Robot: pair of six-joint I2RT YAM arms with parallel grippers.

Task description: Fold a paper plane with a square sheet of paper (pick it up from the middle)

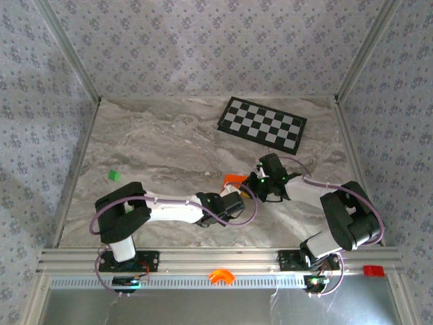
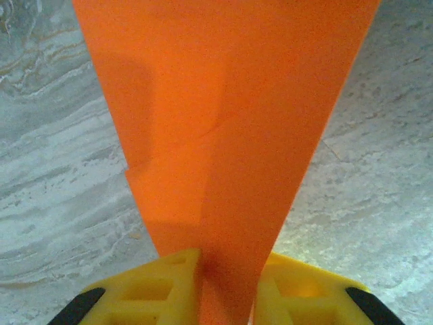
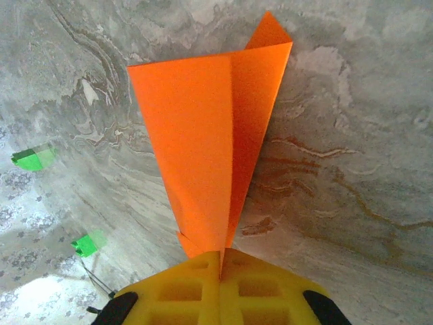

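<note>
So there's exactly 1 bright orange folded paper plane (image 1: 235,179) here, sitting roughly mid-table on the grey marble-look tabletop (image 1: 155,149), with 2 grippers on it. The left gripper (image 1: 236,195) comes at it from about 7 o'clock, the right gripper (image 1: 254,183) from about 3 o'clock.

Right wrist view: the paper plane (image 3: 210,149) is a narrow wedge with 1 centre crease, and the right gripper (image 3: 221,256) has its yellow jaws pressed together on the pointed end, so it's clamped.

Left wrist view: the paper plane (image 2: 223,122) runs down into a narrow gap in the left gripper (image 2: 226,264). Honestly can't tell if those jaws are pinching it or just sitting around it.

Other stuff, seen from the top: 1 black-and-white checkerboard sheet (image 1: 262,124) at 1 o'clock from the plane, 1 small green block (image 1: 114,175) off at 9 o'clock, 1 small orange arch-shaped plastic piece (image 1: 220,275) at 6 o'clock on the metal rail (image 1: 81,258).
</note>
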